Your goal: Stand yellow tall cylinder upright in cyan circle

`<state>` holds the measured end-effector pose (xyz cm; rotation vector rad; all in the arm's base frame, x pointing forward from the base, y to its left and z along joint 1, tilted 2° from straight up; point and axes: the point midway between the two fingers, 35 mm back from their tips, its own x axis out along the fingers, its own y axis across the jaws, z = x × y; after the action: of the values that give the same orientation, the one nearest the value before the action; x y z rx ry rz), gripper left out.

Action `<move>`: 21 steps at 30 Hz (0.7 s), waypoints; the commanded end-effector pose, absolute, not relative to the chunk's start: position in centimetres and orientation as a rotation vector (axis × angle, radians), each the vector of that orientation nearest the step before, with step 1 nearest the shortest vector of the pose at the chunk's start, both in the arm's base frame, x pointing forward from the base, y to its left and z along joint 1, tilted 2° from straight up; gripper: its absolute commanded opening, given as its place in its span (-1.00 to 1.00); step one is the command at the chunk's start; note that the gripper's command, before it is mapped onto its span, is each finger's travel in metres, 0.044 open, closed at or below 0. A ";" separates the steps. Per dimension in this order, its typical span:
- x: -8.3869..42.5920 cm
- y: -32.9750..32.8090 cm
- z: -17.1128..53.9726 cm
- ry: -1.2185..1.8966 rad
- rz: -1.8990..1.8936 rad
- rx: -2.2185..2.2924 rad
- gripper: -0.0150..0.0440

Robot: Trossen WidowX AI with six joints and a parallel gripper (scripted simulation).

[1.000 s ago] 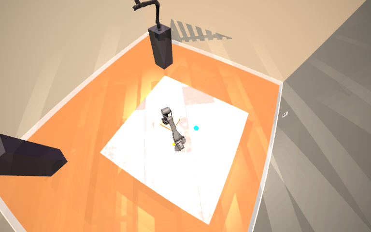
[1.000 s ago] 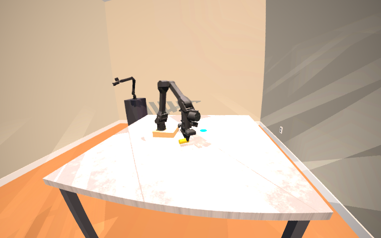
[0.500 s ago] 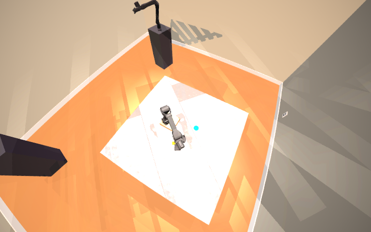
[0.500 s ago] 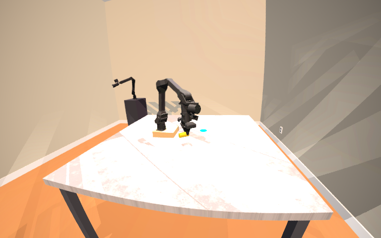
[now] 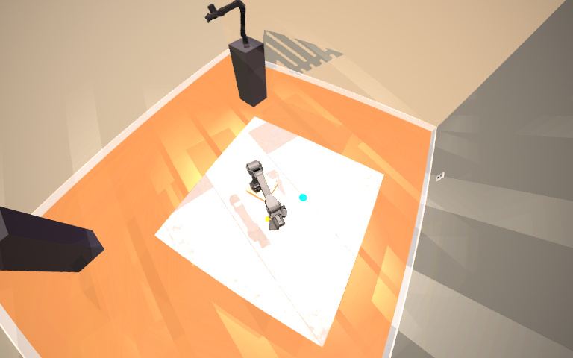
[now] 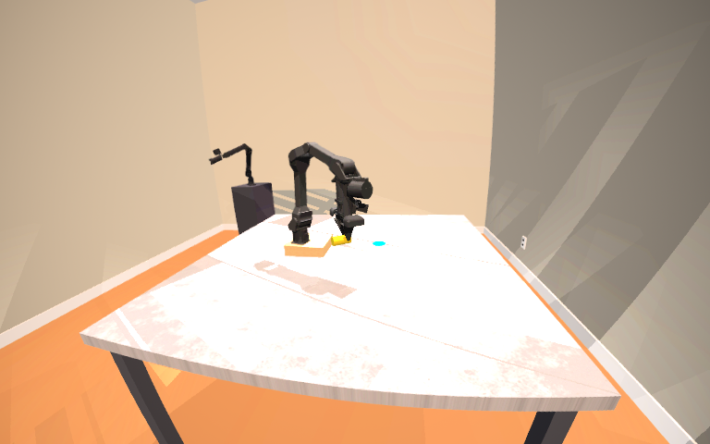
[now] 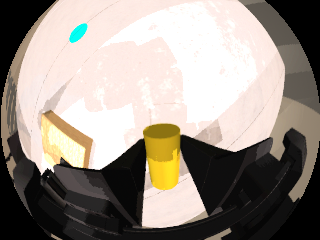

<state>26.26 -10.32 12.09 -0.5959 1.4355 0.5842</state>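
Note:
The yellow cylinder (image 5: 268, 218) (image 6: 340, 240) (image 7: 164, 172) is held lengthwise, close to horizontal, a little above the table. My gripper (image 6: 348, 238) (image 7: 162, 140) is shut on it, with one finger on each side in the wrist view. In the top view the arm hides the fingertips and part of the cylinder. The cyan circle (image 5: 303, 197) (image 6: 379, 243) (image 7: 78, 33) lies flat on the table, to the right of the gripper in the top and exterior views and at the upper left in the wrist view. Nothing stands on the circle.
The wooden base block (image 6: 306, 251) (image 7: 67, 140) under the arm is close to the cylinder's left in the exterior view. The white table (image 5: 295, 270) (image 6: 419, 324) carries the arm's shadow. A dark pedestal (image 5: 249, 71) (image 6: 253, 206) with another arm stands beyond the table.

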 end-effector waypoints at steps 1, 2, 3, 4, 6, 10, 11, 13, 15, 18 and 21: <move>26.3 -10.1 12.5 1.430 0.590 -0.610 -0.14; 26.4 -9.9 12.5 1.429 0.593 -0.614 -0.14; 26.5 -9.7 12.5 1.427 0.598 -0.619 -0.14; 26.7 -9.5 12.6 1.425 0.603 -0.625 -0.14; 26.9 -9.0 12.6 1.420 0.613 -0.636 -0.14; 27.4 -8.0 12.7 1.412 0.634 -0.658 -0.14; 27.6 -7.8 12.7 1.409 0.639 -0.664 -0.14; 27.8 -7.3 12.8 1.405 0.649 -0.675 -0.14; 28.0 -6.8 12.8 1.400 0.659 -0.686 -0.14; 28.3 -6.1 12.9 1.393 0.675 -0.702 -0.14; 28.6 -5.4 13.0 1.386 0.689 -0.717 -0.14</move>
<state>28.34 -5.87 12.93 -0.7078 1.3860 0.6819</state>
